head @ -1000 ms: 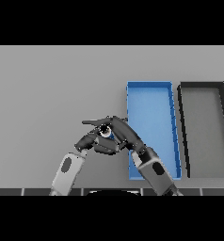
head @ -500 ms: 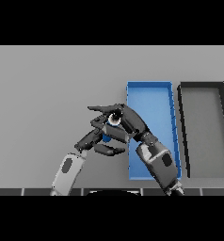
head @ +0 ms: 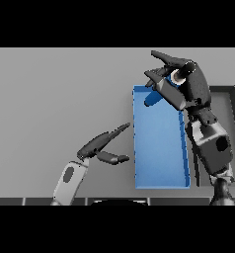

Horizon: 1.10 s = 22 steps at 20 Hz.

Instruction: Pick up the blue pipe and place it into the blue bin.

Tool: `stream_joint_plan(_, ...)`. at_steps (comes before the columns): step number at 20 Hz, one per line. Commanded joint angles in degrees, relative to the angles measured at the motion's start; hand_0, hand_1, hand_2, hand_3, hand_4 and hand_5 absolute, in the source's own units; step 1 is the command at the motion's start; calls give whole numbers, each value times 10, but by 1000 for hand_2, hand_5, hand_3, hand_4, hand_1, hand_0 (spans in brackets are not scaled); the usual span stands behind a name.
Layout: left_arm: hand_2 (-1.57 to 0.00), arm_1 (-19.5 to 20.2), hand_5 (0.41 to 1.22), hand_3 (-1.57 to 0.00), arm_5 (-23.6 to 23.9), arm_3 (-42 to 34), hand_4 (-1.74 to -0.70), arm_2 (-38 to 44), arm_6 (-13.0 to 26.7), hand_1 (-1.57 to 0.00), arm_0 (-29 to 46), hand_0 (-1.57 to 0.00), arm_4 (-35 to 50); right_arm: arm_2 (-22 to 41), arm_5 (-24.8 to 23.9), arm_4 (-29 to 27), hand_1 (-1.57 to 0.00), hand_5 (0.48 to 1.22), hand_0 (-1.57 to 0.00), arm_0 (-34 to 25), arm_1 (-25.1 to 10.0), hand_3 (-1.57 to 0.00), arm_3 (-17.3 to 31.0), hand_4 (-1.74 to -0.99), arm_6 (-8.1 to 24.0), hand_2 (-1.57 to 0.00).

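Toward the near edge of the grey table (head: 50,99), left of centre, you have the left hand (head: 100,146): fingers straight and loosely spread, thumb out to the side, holding nothing, its fingertips just short of the bin's left wall. It reads as idle.

Next, right of centre, sits the open rectangular blue bin (head: 159,173), long axis running from the near edge toward the far edge. Its floor appears bare from the near wall up to about the far third.

Over the bin's far end, you have the right hand (head: 181,86), its fingers and thumb curled round the short blue pipe (head: 152,98). One end of the pipe pokes out below the fingers on the left side; a pale round face shows up near the palm, probably the other end, though you cannot tell for certain. The pipe looks to be held above the bin's far-left corner, not resting in it.

At the right edge, partly hidden behind the right arm, is a dark, black-walled bin (head: 233,91).

Step in hand, as judged: carry finished or nearly so, release pending. The next move calls for you to bring the pipe lower and a little nearer, inside the blue walls, then uncurl the fingers. Keep clear of the dark bin.
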Motion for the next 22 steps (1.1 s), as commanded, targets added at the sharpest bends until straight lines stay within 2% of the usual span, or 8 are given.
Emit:
stream_joint_plan(1, 0, 2, 415, 0, -1, 3, -890, 1, -7, 0, 1, 0, 0, -13, 0, -7, -1571, 1221, -1571, 14, -18, -1571, 2, -1741, 0, -1571)
stream_joint_plan(3, 1, 5, 411, 1, 1, 7, -882, 6, -10, 1, -7, 1, 0, -19, -12, -13, -1571, 1221, -1571, 56, -62, -1571, -3, -1741, 0, -1571)
stream_joint_plan(6, 1, 13, 415, 1, 3, 8, -871, 2, -29, 1, -1, 1, -9, -36, -28, -24, -1571, 1221, -1571, 148, -83, -1571, -26, -1741, 0, -1571)
stream_joint_plan(12, 1, 12, 422, 1, -2, 10, -875, 4, -28, 1, -1, 1, 1, -26, -61, -24, -1571, 1221, -1571, 332, -79, -1571, -85, -1741, -1, -1571)
stream_joint_plan(14, 1, 5, 423, 1, 0, 3, -878, -2, -14, 1, 2, 1, 2, -18, -81, -24, -1571, 1221, -1571, 384, -73, -1571, -99, -1741, 0, -1571)
stream_joint_plan(17, 1, 5, 428, 1, 4, -4, -880, -11, -18, 1, 22, 1, -5, 20, -144, -21, -1571, 1221, -1571, 454, -90, -1571, -119, -1741, 0, -1571)
stream_joint_plan(21, 1, 10, 422, 1, 2, -9, -888, -7, -17, 1, 17, 1, 0, 99, -263, -39, -1571, 1221, -1571, 505, -150, -1521, -115, -1741, 0, -1571)
stream_joint_plan(22, 1, 9, 420, 1, 1, -8, -887, -6, -8, 1, 11, 1, 2, 121, -288, -50, -1571, 1221, -1571, 507, -169, -1255, -117, -1741, 0, -1571)
